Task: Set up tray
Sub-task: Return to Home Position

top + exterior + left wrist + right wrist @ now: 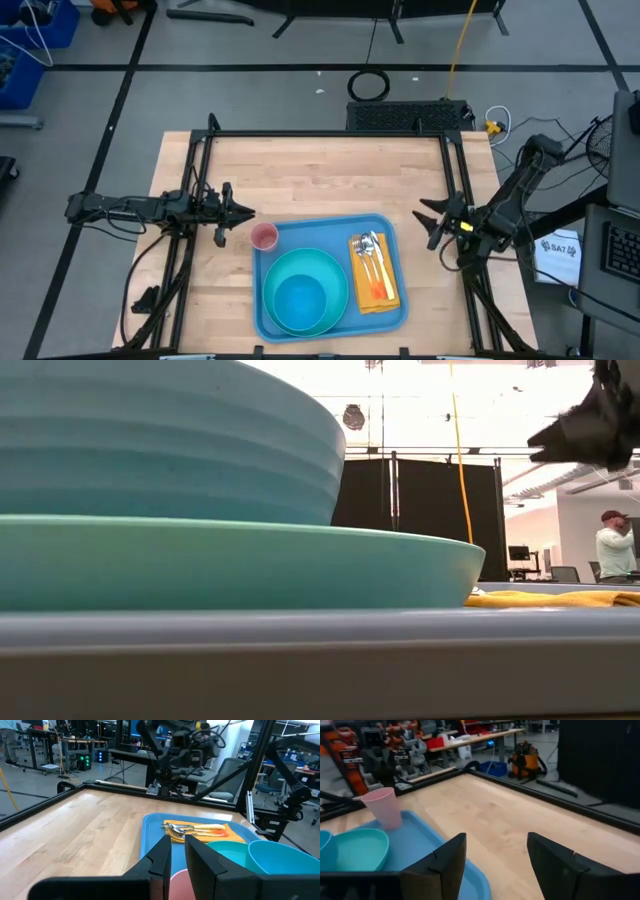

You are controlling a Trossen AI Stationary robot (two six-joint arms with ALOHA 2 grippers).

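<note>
Held left pincer [246, 212] slightly open beside the tray [320, 229]. Held right pincer [426, 224] spread above the bench [320, 170].

The high view hangs far above and looks straight down. The whole table [320, 170], the tray [320, 232], the left arm [130, 208] and the right arm [510, 195] all fit in it. The low view sits at table height, very close to the tray's rim, and looks level into the room. The plate [250, 560] and the bowl [150, 440] fill most of it. The left wrist view looks across the table toward the right arm. The right wrist view looks back the other way. Both wrist views share the tray and the pink cup [384, 807].
</note>
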